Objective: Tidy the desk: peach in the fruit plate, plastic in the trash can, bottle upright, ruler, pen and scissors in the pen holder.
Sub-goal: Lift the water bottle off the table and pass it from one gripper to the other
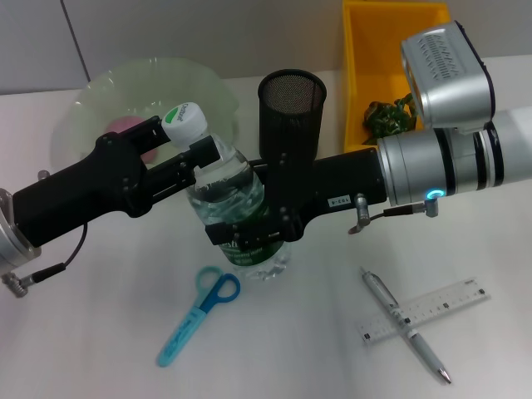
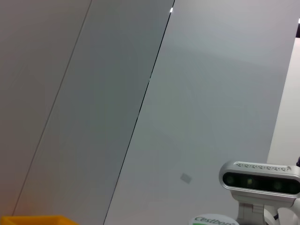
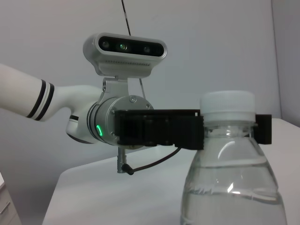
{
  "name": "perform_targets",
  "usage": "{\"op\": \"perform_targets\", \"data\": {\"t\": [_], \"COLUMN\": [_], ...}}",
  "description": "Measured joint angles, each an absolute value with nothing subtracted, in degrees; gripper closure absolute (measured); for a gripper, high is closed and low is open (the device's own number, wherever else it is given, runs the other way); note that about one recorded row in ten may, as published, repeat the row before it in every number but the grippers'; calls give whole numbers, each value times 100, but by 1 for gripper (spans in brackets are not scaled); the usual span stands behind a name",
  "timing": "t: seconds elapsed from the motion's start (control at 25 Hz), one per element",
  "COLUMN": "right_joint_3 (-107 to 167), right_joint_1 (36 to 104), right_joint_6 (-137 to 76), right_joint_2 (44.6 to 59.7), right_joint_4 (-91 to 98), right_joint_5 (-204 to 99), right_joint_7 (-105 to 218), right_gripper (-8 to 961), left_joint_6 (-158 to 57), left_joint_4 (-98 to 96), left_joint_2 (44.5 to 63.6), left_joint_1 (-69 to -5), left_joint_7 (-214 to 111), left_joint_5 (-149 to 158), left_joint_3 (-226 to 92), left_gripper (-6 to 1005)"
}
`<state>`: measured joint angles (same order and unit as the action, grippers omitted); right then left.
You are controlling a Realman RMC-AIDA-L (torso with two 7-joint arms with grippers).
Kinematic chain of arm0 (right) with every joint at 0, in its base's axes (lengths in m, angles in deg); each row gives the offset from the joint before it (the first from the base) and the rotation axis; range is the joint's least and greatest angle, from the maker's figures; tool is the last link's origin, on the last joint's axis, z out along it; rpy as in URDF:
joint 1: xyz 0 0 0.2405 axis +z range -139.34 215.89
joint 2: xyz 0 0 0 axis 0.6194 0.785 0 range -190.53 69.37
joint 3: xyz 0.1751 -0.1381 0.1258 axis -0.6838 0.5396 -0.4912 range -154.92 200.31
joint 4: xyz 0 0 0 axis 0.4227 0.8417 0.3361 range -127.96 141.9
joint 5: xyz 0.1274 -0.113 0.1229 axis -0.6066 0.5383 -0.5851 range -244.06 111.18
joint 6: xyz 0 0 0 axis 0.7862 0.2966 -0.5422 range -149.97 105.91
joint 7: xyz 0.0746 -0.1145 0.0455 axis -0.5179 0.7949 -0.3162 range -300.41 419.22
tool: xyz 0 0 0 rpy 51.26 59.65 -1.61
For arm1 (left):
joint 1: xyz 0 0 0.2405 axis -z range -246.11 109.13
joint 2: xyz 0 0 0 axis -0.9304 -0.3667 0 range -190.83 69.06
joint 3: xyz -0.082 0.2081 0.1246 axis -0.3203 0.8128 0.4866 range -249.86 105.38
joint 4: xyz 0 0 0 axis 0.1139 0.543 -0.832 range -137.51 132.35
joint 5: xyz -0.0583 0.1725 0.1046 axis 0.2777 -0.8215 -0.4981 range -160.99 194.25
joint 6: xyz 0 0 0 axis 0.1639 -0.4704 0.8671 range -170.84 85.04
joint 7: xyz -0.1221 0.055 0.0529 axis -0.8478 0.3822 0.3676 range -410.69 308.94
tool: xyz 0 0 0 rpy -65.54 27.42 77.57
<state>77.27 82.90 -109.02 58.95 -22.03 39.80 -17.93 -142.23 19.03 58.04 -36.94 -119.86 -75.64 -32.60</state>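
White worktop (image 1: 100, 349) runs out to a pale grey wall, and above it a clear water bottle (image 1: 237, 212) is held tilted near the middle, gripped by the right hand, with the left still closing on it. The left hand (image 1: 184, 143) reaches in from the left and is closing on the bottle at the neck, just under the white cap (image 1: 184, 120); the right wrist view shows its black fingers (image 3: 159, 132) on either side of the neck below that cap. The right hand (image 1: 249, 233) comes in from the right and is clamped around the bottle's green-labelled body, lower down.

Behind the bottle stands a black mesh pen holder (image 1: 292, 104), and behind the left arm sits a pale green fruit plate (image 1: 100, 100) with something pink in it, mostly hidden. A yellow bin (image 1: 366, 50) at the back right holds a crumpled green piece of plastic (image 1: 389, 116).

Nearer the front, blue scissors (image 1: 198, 316) lie flat just in front of the bottle. To the right, a silver pen (image 1: 405, 324) lies across a clear ruler (image 1: 424, 309), the two forming a cross.
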Motion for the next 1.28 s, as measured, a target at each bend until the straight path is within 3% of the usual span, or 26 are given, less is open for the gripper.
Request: {"op": "perform_targets", "data": {"t": [0.84,1.28], "right_joint_3": [7786,7782], "right_joint_1": [8303,8294], "right_joint_6": [-10905,-10908], "right_joint_2": [5894,5895], "right_joint_4": [-2235,-2263], "right_joint_5": [3980,3959], "right_joint_7": [-1839,-1855], "right_gripper": [191,188], "left_joint_6": [-14205,-14239], "left_joint_4": [1897,1895], "left_joint_2": [5803,5795], "left_joint_1": [-3650,-3640], "left_joint_7": [-11990,-12002], "left_joint_5": [-7571,-7566], "left_joint_3": [-3261,-3260], "left_gripper": [550,553]}}
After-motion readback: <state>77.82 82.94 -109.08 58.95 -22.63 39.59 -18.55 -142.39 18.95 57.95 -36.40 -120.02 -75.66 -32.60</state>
